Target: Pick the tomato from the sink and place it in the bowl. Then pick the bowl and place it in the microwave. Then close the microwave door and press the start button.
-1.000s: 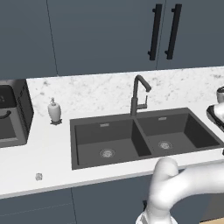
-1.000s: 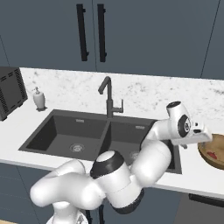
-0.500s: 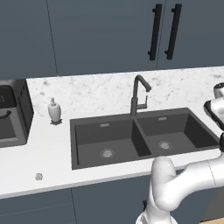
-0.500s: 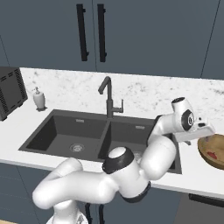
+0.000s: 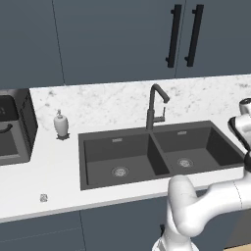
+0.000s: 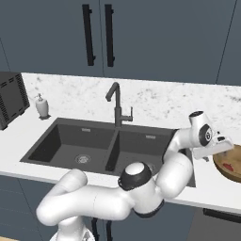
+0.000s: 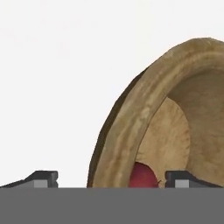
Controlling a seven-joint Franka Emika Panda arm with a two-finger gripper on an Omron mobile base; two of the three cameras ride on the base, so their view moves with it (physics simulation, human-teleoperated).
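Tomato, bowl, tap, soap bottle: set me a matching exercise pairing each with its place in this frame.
Things:
1. tomato
2. bowl
3. tap
4. soap bottle

Places:
A. behind the sink, at the divider between its basins
B. on the counter to the left of the sink
C. inside the bowl
D. on the counter to the right of the sink

Pairs: 1-C, 2-D, 3-A, 4-B

A dark grey rectangular double sink (image 5: 157, 152) with a dark gooseneck tap (image 5: 156, 105) sits in the white marbled bench (image 5: 49, 171); a small white bottle (image 5: 61, 124), perhaps a soap dispenser, stands left.
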